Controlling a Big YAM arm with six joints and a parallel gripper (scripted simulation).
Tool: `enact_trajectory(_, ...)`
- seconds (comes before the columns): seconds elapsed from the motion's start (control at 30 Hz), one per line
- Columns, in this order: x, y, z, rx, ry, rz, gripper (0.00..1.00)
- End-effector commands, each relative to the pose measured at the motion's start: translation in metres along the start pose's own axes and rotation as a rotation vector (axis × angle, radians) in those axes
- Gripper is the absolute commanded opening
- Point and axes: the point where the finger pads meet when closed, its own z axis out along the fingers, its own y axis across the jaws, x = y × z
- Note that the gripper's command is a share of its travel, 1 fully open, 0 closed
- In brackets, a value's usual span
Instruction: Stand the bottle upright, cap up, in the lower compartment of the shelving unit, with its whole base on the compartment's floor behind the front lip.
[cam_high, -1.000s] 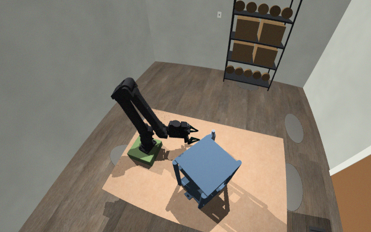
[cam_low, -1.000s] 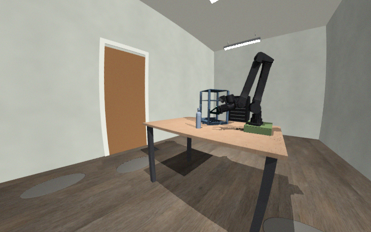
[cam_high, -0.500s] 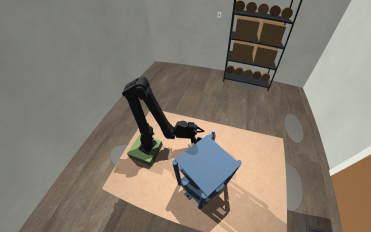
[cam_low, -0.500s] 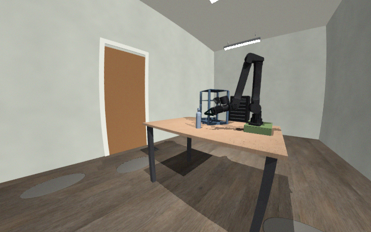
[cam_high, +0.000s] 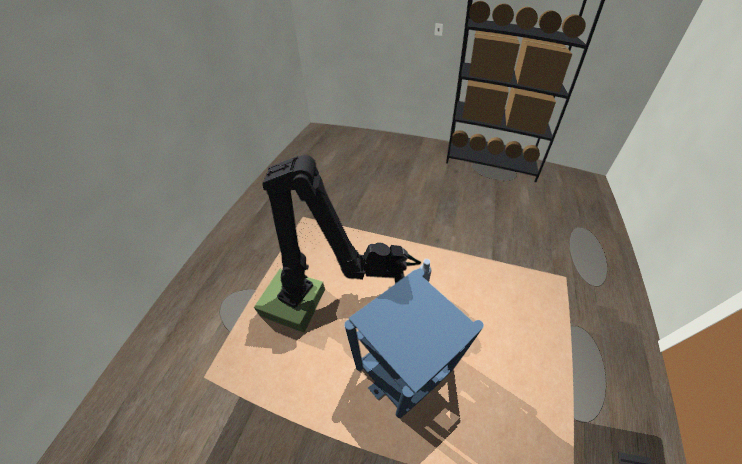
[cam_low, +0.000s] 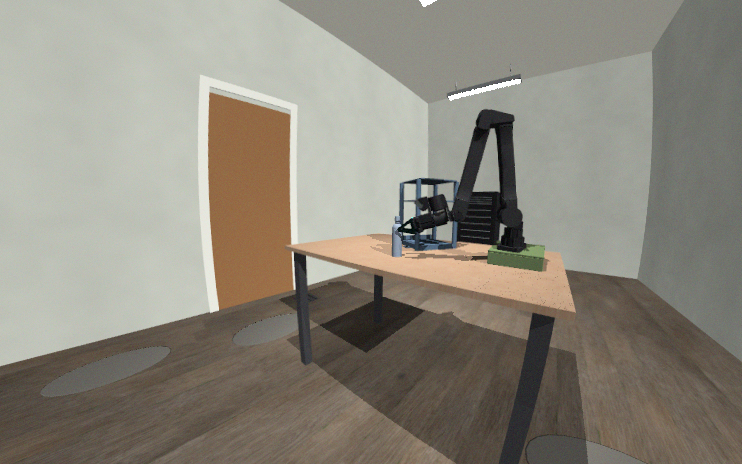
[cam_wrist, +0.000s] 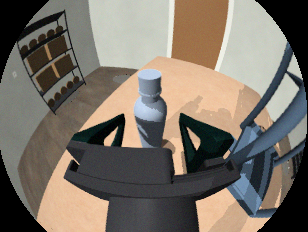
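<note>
A pale blue bottle (cam_high: 426, 269) (cam_low: 396, 238) (cam_wrist: 150, 111) stands upright, cap up, on the wooden table (cam_high: 519, 328) (cam_low: 465, 273), just beyond a far corner of the blue shelving unit (cam_high: 415, 322) (cam_low: 429, 180) (cam_wrist: 255, 191). My gripper (cam_high: 414, 263) (cam_low: 402, 226) (cam_wrist: 152, 117) is open and held level at the height of the bottle's body. In the wrist view the bottle shows between the two spread fingers, which stand apart from its sides. The shelving unit's lower compartment is mostly hidden under its top panel in the top view.
The arm stands on a green base block (cam_high: 290, 306) (cam_low: 517, 256) on the table. The shelving unit is close to the gripper's right side. A tall dark storage rack (cam_high: 514, 82) (cam_wrist: 49, 62) with boxes stands by the far wall, and a brown door (cam_low: 248, 191) (cam_wrist: 199, 22) is beyond the table.
</note>
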Motion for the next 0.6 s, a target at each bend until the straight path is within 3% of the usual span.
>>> enact_trajectory(0.0, -0.0194, 0.0069, 0.0186, -0.015, -0.055, 0.002, 0.77)
enact_trajectory(0.57, -0.0250, 0.0075, 0.0242, -0.016, -0.063, 0.002, 0.77)
